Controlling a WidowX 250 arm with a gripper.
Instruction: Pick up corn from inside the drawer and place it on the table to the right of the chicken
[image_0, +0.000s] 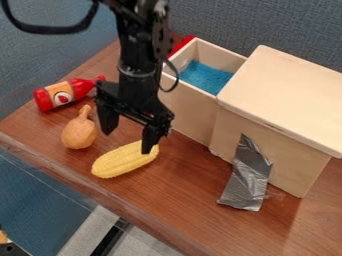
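My claw (127, 141) stands wide open, gripping nothing, above the corn (120, 163), which lies left of centre on the table (180, 200), right of the chicken (79, 132), so I should rise straight up without rolling it.

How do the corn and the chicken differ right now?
The corn is yellow and bumpy; the chicken is orange-brown and smoother. The corn is long and fairly even in width, while the chicken is rounded with a thin end. The corn looks larger than the chicken. Both lie on the table.
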